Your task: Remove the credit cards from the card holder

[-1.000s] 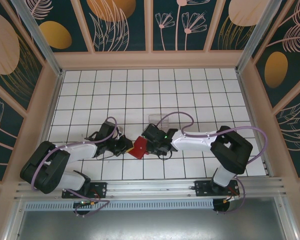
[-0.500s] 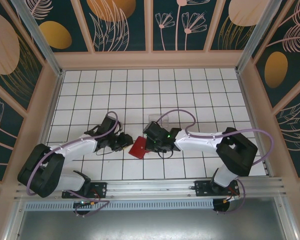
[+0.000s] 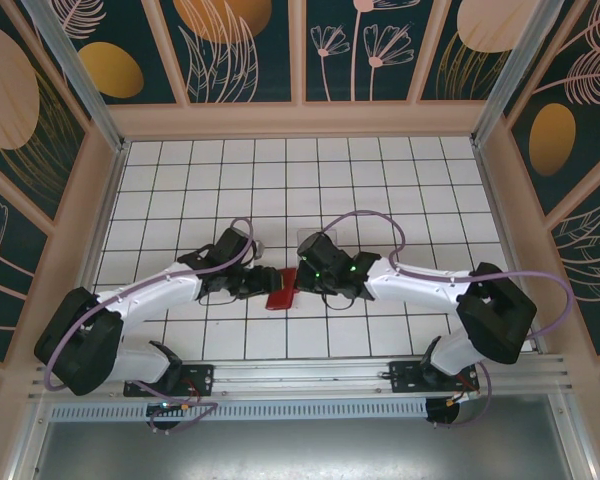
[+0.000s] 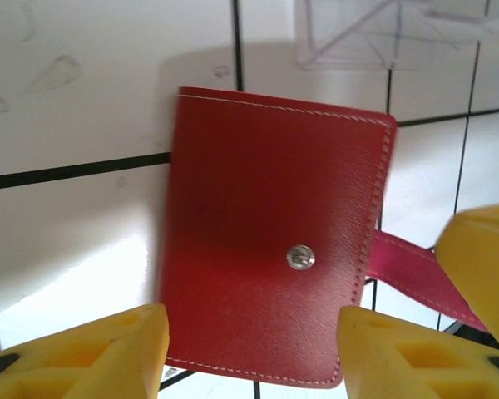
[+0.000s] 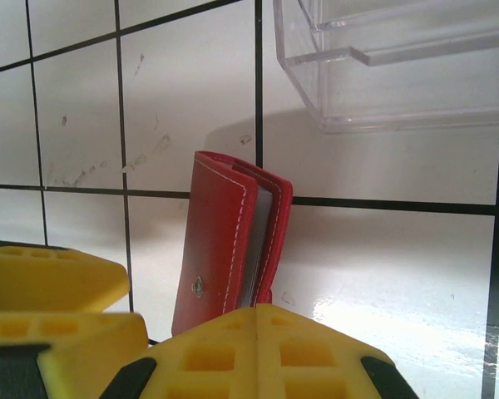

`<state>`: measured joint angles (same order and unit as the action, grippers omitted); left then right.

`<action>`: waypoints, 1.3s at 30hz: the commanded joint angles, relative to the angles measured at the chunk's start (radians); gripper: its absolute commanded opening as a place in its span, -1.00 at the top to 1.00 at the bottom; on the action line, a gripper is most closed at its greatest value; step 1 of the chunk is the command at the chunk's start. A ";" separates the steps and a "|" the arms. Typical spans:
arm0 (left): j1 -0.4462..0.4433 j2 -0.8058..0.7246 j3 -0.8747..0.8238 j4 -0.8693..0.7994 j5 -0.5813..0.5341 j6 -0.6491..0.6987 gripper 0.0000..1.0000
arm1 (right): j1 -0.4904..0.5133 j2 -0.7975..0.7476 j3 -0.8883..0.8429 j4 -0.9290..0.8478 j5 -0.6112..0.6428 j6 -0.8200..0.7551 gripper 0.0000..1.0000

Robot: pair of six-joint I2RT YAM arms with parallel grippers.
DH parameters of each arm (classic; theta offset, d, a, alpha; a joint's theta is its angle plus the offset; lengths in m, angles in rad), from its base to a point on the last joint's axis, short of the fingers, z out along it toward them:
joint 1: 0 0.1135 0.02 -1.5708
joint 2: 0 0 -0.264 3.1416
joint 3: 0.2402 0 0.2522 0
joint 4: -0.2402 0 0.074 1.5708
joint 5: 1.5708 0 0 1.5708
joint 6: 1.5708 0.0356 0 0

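Observation:
The red card holder is held up by its tab above the tiled table between my two grippers, folded nearly shut. My left gripper is open, a yellow finger on each side of the cover with the metal snap. My right gripper is shut, and the holder's red closing tab runs into its closed fingers. In the right wrist view the card holder shows a grey lining between its covers. The credit cards are hidden inside it.
A clear plastic tray lies just behind the holder, also in the left wrist view as the tray and in the right wrist view as the tray. Wooden walls ring the table; open tiles stretch behind and to both sides.
My left gripper has opened beside the holder. The right gripper closed, both grippers rose a little, and the holder went from lying tilted to being held up by its tab.

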<state>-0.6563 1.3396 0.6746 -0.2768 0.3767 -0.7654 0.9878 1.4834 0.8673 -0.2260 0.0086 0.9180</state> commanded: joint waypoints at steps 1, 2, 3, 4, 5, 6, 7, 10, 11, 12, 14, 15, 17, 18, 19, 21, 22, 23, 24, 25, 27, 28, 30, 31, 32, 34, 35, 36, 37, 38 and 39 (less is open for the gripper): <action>-0.028 0.000 0.035 -0.009 0.002 0.026 -0.21 | -0.010 -0.049 -0.020 0.032 0.016 -0.021 1.00; -0.031 0.001 0.041 -0.007 0.004 0.025 -0.21 | -0.013 -0.051 -0.022 0.038 0.012 -0.019 1.00; -0.032 0.002 0.045 -0.006 0.003 0.025 -0.22 | -0.015 -0.054 -0.025 0.044 0.011 -0.019 1.00; -0.034 0.002 0.049 -0.005 -0.004 0.025 -0.22 | -0.014 -0.058 -0.028 0.048 0.011 -0.017 1.00; -0.035 0.000 0.050 -0.003 -0.010 0.024 -0.22 | -0.014 -0.063 -0.031 0.056 0.011 -0.014 1.00; -0.034 -0.001 0.050 0.002 -0.010 0.024 -0.23 | -0.014 -0.067 -0.035 0.064 0.011 -0.014 1.00; -0.036 0.000 0.050 0.006 -0.011 0.025 -0.24 | -0.015 -0.070 -0.037 0.071 0.011 -0.014 1.00; -0.036 0.020 0.043 0.017 -0.002 0.034 -0.26 | -0.017 -0.067 -0.032 0.077 0.011 -0.013 1.00; -0.035 0.030 0.043 0.020 0.006 0.039 -0.27 | -0.016 -0.067 -0.030 0.076 0.011 -0.014 1.00; -0.036 0.038 0.044 0.025 0.017 0.043 -0.29 | -0.017 -0.065 -0.028 0.077 0.011 -0.016 1.00; -0.038 0.044 0.045 0.039 0.034 0.049 -0.31 | -0.018 -0.062 -0.025 0.078 0.011 -0.017 1.00; -0.038 0.046 0.045 0.046 0.040 0.051 -0.32 | -0.018 -0.062 -0.023 0.077 0.011 -0.018 1.00; -0.038 0.054 0.050 0.049 0.047 0.057 -0.35 | -0.018 -0.061 -0.022 0.072 0.011 -0.016 1.00; -0.037 0.061 0.056 0.042 0.037 0.060 -0.34 | -0.018 -0.064 -0.023 0.071 0.011 -0.013 1.00; -0.039 0.067 0.061 0.031 0.023 0.063 -0.34 | -0.018 -0.067 -0.024 0.068 0.011 -0.012 1.00; -0.038 0.082 0.068 0.013 -0.007 0.066 -0.30 | -0.018 -0.071 -0.029 0.068 0.011 -0.006 1.00; -0.038 0.085 0.068 0.010 -0.019 0.064 -0.26 | -0.018 -0.072 -0.031 0.067 0.011 -0.004 1.00; -0.039 0.087 0.070 0.005 -0.028 0.059 -0.21 | -0.019 -0.076 -0.035 0.064 0.011 -0.002 1.00; -0.037 0.086 0.069 0.001 -0.039 0.054 -0.18 | -0.018 -0.078 -0.038 0.058 0.011 -0.002 1.00; -0.039 0.084 0.070 -0.004 -0.051 0.050 -0.17 | -0.018 -0.080 -0.041 0.048 0.011 -0.001 1.00; -0.039 0.079 0.074 -0.019 -0.078 0.044 -0.14 | -0.018 -0.089 -0.048 0.024 0.029 0.006 1.00; -0.038 0.074 0.074 -0.021 -0.087 0.043 -0.13 | -0.018 -0.091 -0.053 0.015 0.039 0.009 1.00; -0.038 0.065 0.072 -0.024 -0.101 0.039 -0.11 | -0.018 -0.092 -0.063 -0.008 0.058 0.015 1.00; -0.038 0.064 0.072 -0.025 -0.102 0.037 -0.10 | -0.018 -0.088 -0.068 -0.016 0.063 0.016 1.00; -0.038 0.065 0.074 -0.028 -0.104 0.034 -0.10 | -0.019 -0.084 -0.074 -0.021 0.064 0.018 1.00; -0.039 0.071 0.075 -0.039 -0.110 0.032 -0.05 | -0.021 -0.079 -0.083 -0.027 0.066 0.020 1.00; -0.038 0.074 0.075 -0.045 -0.119 0.030 0.01 | -0.025 -0.075 -0.087 -0.031 0.066 0.019 1.00; -0.039 0.074 0.073 -0.051 -0.128 0.027 0.08 | -0.026 -0.070 -0.089 -0.040 0.069 0.019 1.00; -0.038 0.073 0.072 -0.053 -0.135 0.024 0.15 | -0.031 -0.067 -0.090 -0.048 0.072 0.018 1.00; -0.038 0.070 0.070 -0.053 -0.136 0.023 0.21 | -0.036 -0.062 -0.093 -0.055 0.077 0.015 1.00; -0.038 0.070 0.068 -0.053 -0.136 0.022 0.26 | -0.042 -0.060 -0.097 -0.060 0.079 0.013 1.00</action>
<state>-0.6876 1.4158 0.7296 -0.2905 0.2714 -0.7349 0.9642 1.4166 0.7841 -0.2405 0.0372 0.9226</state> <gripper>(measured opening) 0.386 0.053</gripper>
